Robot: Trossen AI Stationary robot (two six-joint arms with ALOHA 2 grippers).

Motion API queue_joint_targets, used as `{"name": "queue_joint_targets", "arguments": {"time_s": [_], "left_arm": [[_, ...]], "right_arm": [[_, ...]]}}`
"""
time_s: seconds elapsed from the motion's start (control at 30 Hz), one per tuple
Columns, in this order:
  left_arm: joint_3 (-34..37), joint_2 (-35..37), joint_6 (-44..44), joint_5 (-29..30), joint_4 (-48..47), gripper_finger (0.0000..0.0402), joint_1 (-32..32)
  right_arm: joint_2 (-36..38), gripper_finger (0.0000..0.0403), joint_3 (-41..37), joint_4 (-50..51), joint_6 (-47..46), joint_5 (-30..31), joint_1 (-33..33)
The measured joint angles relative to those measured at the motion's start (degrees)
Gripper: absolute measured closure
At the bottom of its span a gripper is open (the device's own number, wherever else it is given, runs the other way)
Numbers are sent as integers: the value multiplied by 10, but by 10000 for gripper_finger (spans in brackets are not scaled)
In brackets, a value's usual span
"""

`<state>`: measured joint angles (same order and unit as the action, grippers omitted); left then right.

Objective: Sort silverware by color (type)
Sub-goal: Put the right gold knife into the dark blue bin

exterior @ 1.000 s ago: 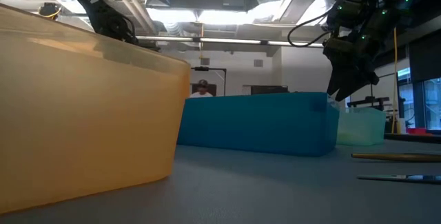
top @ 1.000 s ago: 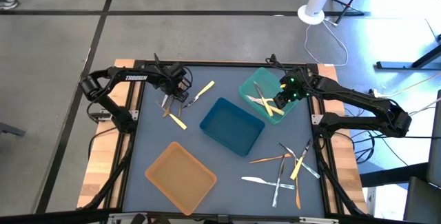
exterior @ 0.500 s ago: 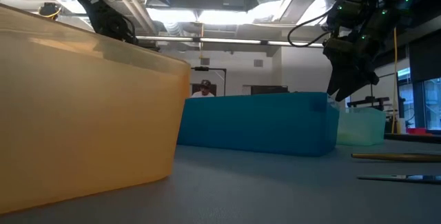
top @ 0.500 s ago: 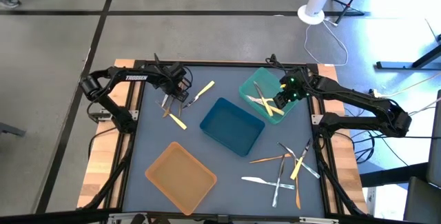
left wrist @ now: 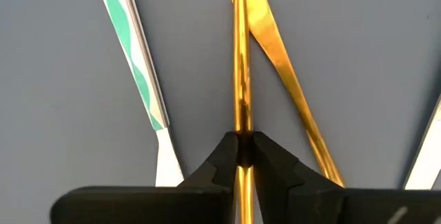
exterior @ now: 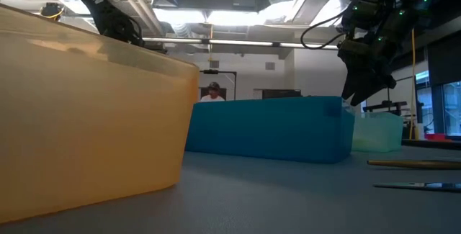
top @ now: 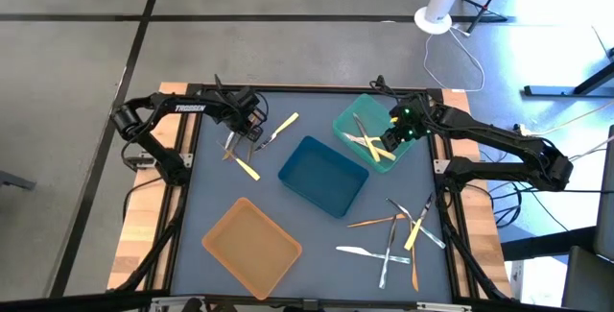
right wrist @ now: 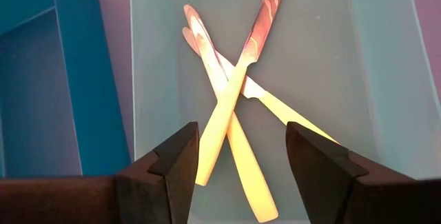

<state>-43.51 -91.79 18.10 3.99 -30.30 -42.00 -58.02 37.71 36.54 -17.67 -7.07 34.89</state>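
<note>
A shiny orange piece of silverware (left wrist: 240, 72) lies on the table near the back left corner — the left gripper (left wrist: 242, 156) pinches it tight. The right gripper (right wrist: 238, 156) hangs open over the teal tray (right wrist: 375, 72), where yellow knives (right wrist: 227, 107) lie crossed.

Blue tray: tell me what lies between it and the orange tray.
Bare mat only, in the high view: the blue tray and orange tray sit apart with nothing between.
</note>
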Motion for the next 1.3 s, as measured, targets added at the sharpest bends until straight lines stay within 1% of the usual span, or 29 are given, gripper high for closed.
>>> {"name": "queue_joint_targets", "arguments": {"time_s": [0.23, 0.4, 0.7, 0.93, 1.3], "left_arm": [[-8, -1, 0, 0, -8, 379, 0], [-34, -4, -1, -1, -25, 379, 0], [-85, -3, -2, -3, -29, 379, 0], [-135, -2, -7, -3, -54, 379, 0], [-229, -1, -9, -7, -52, 379, 13]], "right_arm": [[0, 198, 0, 0, 0, 0, 0], [0, 198, 0, 0, 0, 0, 0], [0, 198, 0, 0, 0, 0, 0], [0, 198, 0, 0, 0, 0, 0], [0, 198, 0, 0, 0, 0, 0]]}}
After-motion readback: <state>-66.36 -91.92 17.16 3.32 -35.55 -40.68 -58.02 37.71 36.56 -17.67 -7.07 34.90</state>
